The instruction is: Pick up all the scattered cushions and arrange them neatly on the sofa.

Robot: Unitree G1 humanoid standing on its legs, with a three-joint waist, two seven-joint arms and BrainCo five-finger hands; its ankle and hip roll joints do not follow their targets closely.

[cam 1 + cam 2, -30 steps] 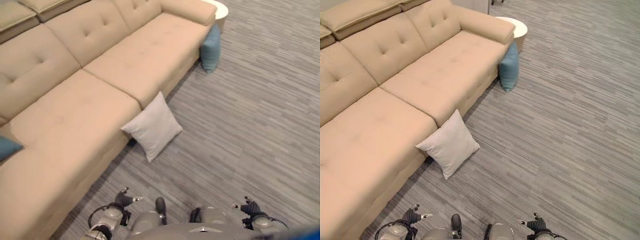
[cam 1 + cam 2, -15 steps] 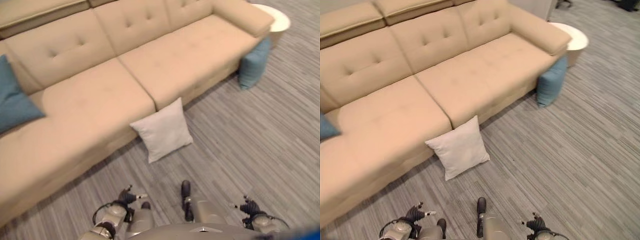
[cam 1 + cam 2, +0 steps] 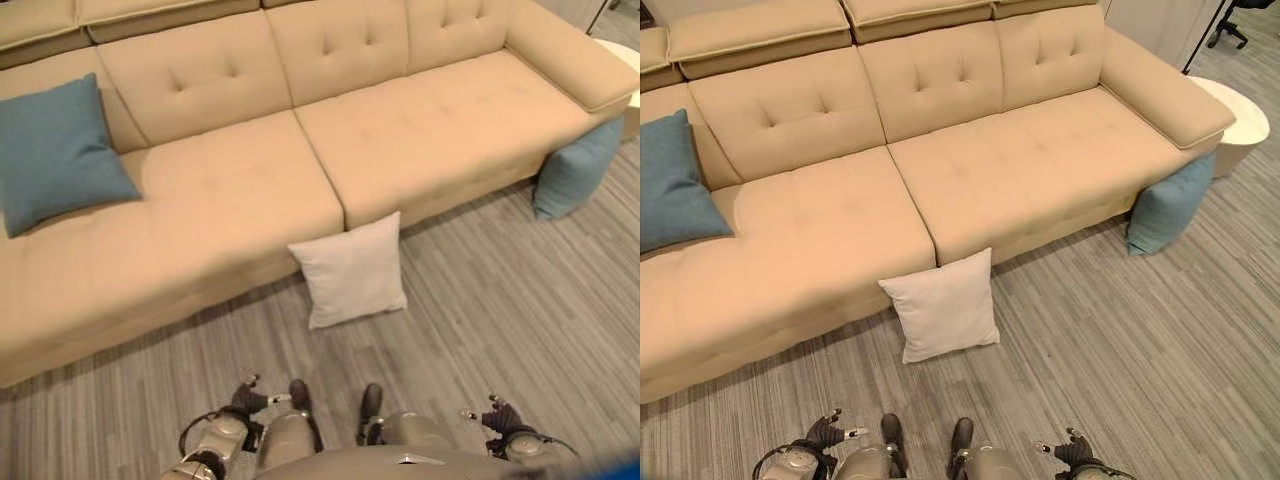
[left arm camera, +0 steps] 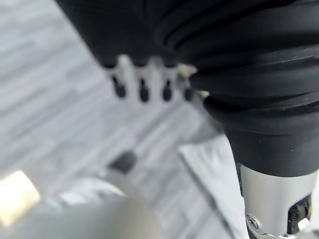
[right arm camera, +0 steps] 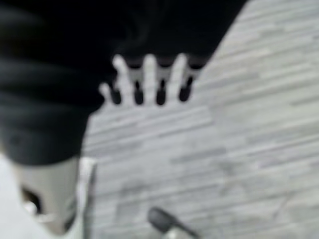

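White cushion (image 3: 350,271) against sofa (image 3: 230,200), ahead of both hands

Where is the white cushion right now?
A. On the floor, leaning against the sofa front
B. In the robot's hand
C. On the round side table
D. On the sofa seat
A: the white cushion stands on the grey floor, propped against the front of the beige sofa, with neither hand touching it.

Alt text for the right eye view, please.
A white cushion leans on the floor against the front of a beige sofa. One blue cushion sits on the seat's far left; another stands on the floor by the right armrest.
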